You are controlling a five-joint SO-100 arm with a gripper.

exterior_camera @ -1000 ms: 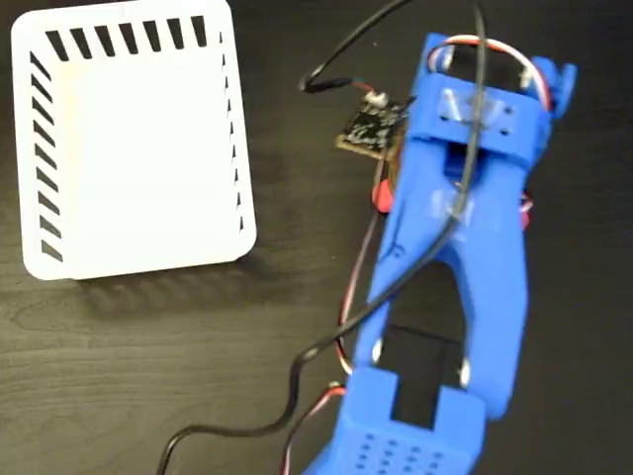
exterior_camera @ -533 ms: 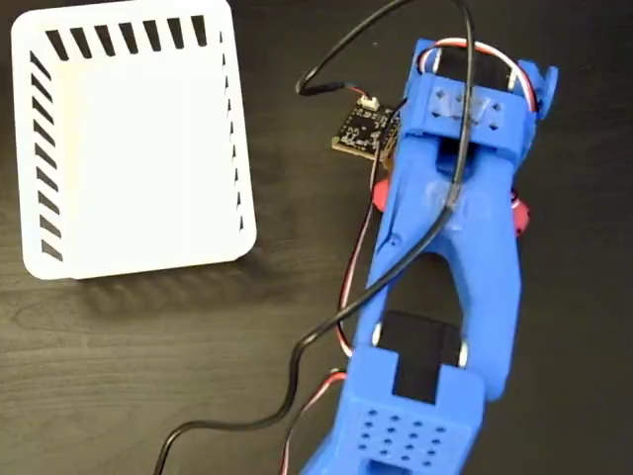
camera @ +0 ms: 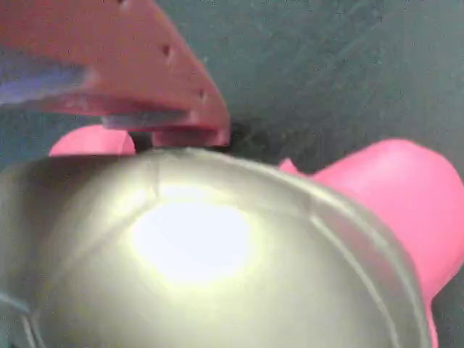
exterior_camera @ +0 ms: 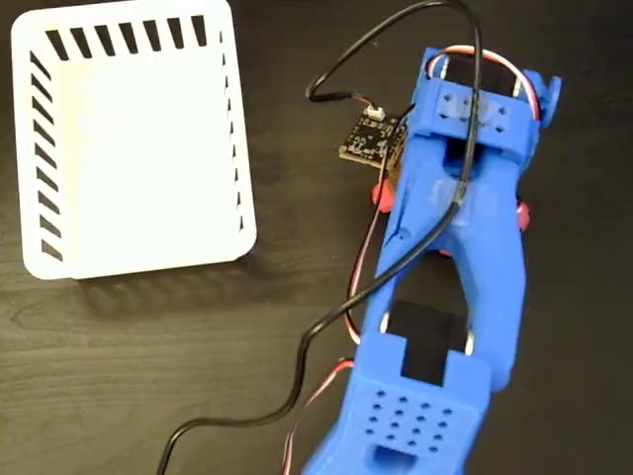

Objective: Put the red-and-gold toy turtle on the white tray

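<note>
**Gold shell under my claw, tray well off**

Gold dome of the turtle (camera: pixel 217 268) fills my wrist view, blurred and glaring, with a red limb or head bulging at the right and one finger (camera: pixel 145 80) lying along the far edge of the shell. I see only that one finger, so I cannot tell whether my claw (camera: pixel 181 145) is spread or pinching.

Fixed view: my blue arm (exterior_camera: pixel 455 257) covers the turtle; only red bits peek out either side of it (exterior_camera: pixel 380 194). Tray (exterior_camera: pixel 134 247) sits empty at upper left, well apart, on the dark table (exterior_camera: pixel 148 376).

Step in hand, as I judge it: the grasp. A smooth dome will slip, so close low across the shell's flanks, squarely, before lifting.

Wrist view gives contact detail but no tray; fixed view gives the route to the tray but hides the fingers
</note>
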